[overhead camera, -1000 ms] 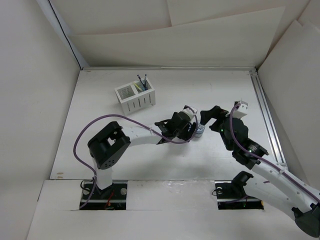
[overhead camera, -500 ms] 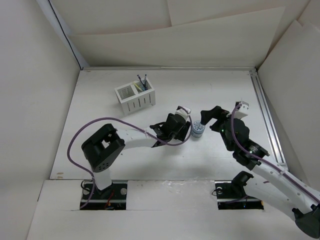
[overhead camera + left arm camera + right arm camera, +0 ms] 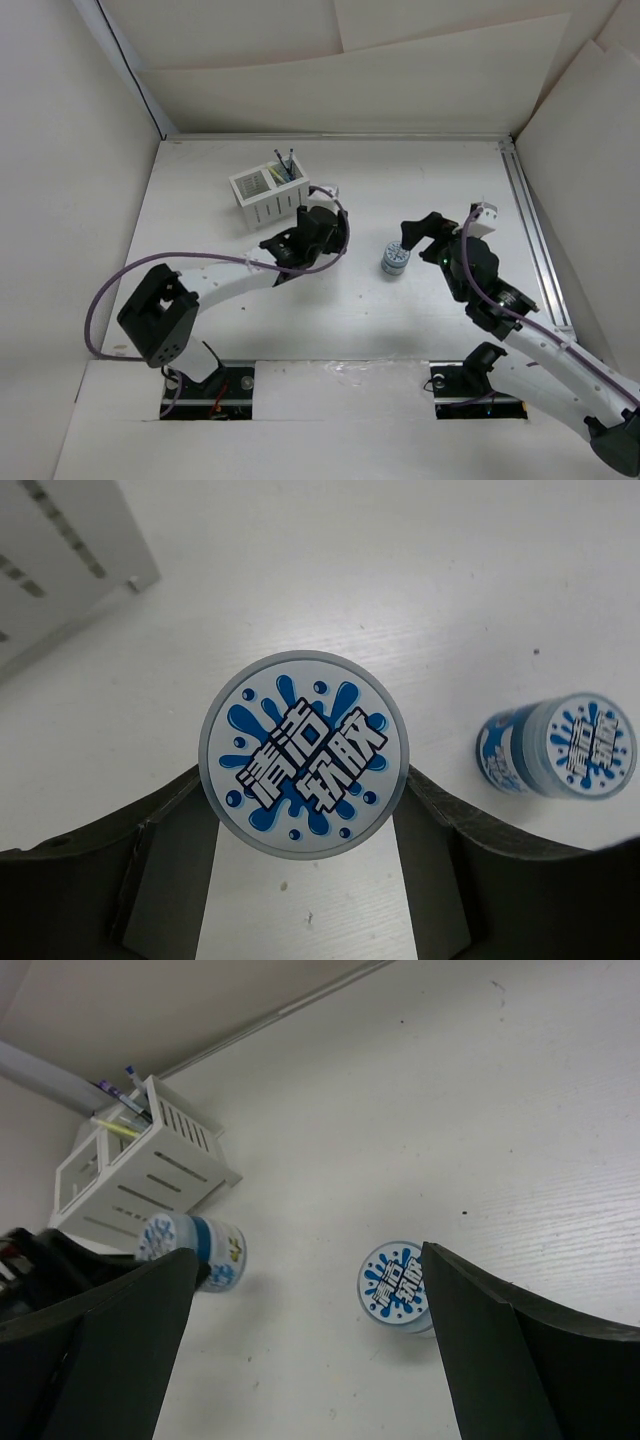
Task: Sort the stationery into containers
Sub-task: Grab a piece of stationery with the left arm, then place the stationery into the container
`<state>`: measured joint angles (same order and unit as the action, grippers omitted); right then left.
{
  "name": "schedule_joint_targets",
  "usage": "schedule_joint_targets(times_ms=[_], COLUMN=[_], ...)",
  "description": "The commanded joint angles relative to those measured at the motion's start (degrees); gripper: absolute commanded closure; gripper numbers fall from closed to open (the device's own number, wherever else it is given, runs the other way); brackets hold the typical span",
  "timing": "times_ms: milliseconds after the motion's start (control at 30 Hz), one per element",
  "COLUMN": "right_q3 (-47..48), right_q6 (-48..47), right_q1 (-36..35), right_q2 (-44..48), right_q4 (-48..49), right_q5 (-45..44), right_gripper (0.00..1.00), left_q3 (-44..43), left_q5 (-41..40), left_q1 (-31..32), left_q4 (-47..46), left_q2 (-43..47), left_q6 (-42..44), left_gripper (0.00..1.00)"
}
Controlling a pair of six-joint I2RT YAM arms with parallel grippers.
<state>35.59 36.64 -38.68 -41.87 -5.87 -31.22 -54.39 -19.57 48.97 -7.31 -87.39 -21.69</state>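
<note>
My left gripper is shut on a round blue-and-white jar and holds it above the table, just right of the white slatted organizer. From above, the left gripper sits close to the organizer, which holds several pens in its right section. The second jar stands on the table and shows in the left wrist view. My right gripper is open and empty, just right of that jar. The right wrist view shows the held jar beside the organizer.
White walls enclose the table on the left, back and right. A metal rail runs along the right edge. The left arm's purple cable loops over the near-left area.
My left gripper has carried one jar up and to the left, away from the other jar and toward the organizer. The right arm has not moved.
</note>
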Motion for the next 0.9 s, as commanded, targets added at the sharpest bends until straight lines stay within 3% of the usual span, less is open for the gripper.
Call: schedule_joint_targets(times_ms=[0, 300, 700, 867], right_q3=[0.00, 0.53, 0.00, 0.00], right_q6=[-1.05, -1.05, -1.05, -1.05], right_q1=[0.27, 0.27, 0.27, 0.27], right_q2=[0.12, -1.90, -1.20, -1.20], right_q4=[2.44, 3.49, 4.02, 4.02], right_q5=[0.81, 2.83, 3.89, 4.41], right_gripper=[0.00, 0.00, 0.00, 0.00], left_q3=[-1.41, -8.18, -16.98, -18.81], left_q5=[-3.28, -3.98, -6.79, -9.60], left_q1=[-3.60, -16.97, -27.17, -27.79], left_q4=[-0.77, 2.13, 1.60, 2.83], left_q2=[7.40, 13.83, 5.49, 1.27], left_q6=[-3.09, -6.17, -6.70, -4.77], left_gripper=[0.78, 0.74, 0.73, 0.73])
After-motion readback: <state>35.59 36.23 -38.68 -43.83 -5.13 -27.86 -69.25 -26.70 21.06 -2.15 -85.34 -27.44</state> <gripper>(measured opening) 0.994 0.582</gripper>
